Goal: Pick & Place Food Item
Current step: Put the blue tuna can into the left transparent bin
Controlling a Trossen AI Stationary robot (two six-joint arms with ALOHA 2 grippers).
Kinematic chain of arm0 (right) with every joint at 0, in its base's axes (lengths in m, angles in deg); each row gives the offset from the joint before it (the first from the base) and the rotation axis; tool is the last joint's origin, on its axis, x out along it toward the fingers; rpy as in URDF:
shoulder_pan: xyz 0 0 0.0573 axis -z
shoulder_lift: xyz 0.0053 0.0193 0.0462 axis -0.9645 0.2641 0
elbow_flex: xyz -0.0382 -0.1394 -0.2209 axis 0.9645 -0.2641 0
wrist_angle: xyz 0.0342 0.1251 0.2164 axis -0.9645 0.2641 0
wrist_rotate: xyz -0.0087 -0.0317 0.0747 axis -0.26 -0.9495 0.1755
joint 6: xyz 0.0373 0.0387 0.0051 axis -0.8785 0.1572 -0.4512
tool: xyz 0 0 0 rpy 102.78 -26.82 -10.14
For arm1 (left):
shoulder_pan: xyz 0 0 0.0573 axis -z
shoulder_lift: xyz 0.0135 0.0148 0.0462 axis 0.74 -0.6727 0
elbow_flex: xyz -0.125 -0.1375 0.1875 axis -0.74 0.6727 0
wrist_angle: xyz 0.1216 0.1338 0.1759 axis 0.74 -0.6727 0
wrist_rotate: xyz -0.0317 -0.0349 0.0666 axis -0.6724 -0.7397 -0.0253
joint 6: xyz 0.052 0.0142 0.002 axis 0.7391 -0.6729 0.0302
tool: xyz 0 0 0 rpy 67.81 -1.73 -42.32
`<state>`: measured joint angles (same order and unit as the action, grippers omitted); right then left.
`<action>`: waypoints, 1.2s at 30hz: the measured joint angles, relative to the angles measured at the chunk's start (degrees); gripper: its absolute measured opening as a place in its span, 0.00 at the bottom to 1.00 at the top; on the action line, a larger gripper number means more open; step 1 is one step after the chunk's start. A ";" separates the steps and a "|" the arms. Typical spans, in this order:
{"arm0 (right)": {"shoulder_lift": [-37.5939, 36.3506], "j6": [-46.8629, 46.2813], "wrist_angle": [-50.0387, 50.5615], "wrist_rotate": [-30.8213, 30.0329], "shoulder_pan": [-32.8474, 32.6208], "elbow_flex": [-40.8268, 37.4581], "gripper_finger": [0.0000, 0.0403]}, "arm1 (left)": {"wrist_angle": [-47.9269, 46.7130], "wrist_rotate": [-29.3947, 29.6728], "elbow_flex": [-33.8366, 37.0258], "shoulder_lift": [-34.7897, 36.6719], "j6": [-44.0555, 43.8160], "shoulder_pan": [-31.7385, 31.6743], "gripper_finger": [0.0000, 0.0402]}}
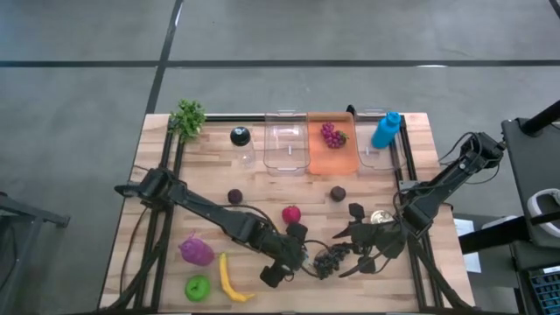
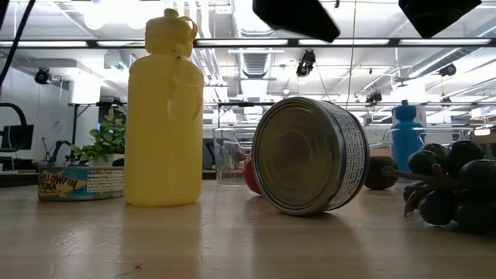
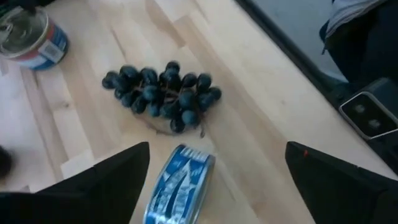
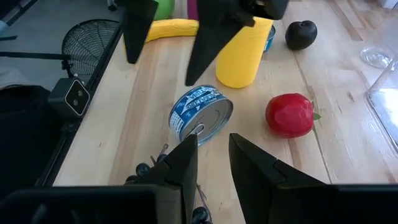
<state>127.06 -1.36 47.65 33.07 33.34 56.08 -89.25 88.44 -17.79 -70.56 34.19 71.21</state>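
Jaws on the left gripper (image 1: 282, 262) stand wide apart with nothing between them, hanging just above a blue tuna can (image 3: 179, 185) that lies tipped on its side at the lower middle of the left wrist view; that spread suggests the can is either just let go or about to be straddled, and which of the two I cannot tell. The right gripper (image 4: 211, 152) has its fingers drawn close with only a narrow gap, and nothing shows between them; it hangs well above the table near a bunch of dark grapes (image 3: 163, 94), right of centre in the overhead view, probably lined up on the bunch as the food to move. A yellow bottle (image 4: 244, 51) stands upright just past the can, and a red fruit (image 4: 290, 114) rests near them. At the top edge of the overhead view, clear bins (image 1: 287, 143) flank an orange tray (image 1: 332, 157) already holding a reddish bunch, which looks like the place food goes. The table (image 1: 210, 219) is pale wood planking, also carrying a banana (image 1: 229, 278), a green fruit (image 1: 198, 287) and a purple one (image 1: 196, 252) at lower left. Beyond it, the level view shows a workshop ceiling with strip lights and hanging gear.
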 joint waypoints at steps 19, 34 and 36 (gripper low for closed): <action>0.00 0.00 -0.06 0.00 -0.02 0.02 0.23 | -3.82 2.98 -3.68 -5.18 6.18 -1.00 0.99; 0.00 0.01 -0.04 0.00 -0.01 0.02 0.18 | -3.73 2.61 -3.55 -7.28 -0.29 -1.88 0.99; 0.00 0.00 -0.04 0.00 0.00 0.02 0.19 | -3.75 2.58 -3.55 -7.28 -0.56 -1.86 0.99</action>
<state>127.06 -1.36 47.61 33.07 33.34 56.10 -92.99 91.02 -21.35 -77.84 33.63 69.36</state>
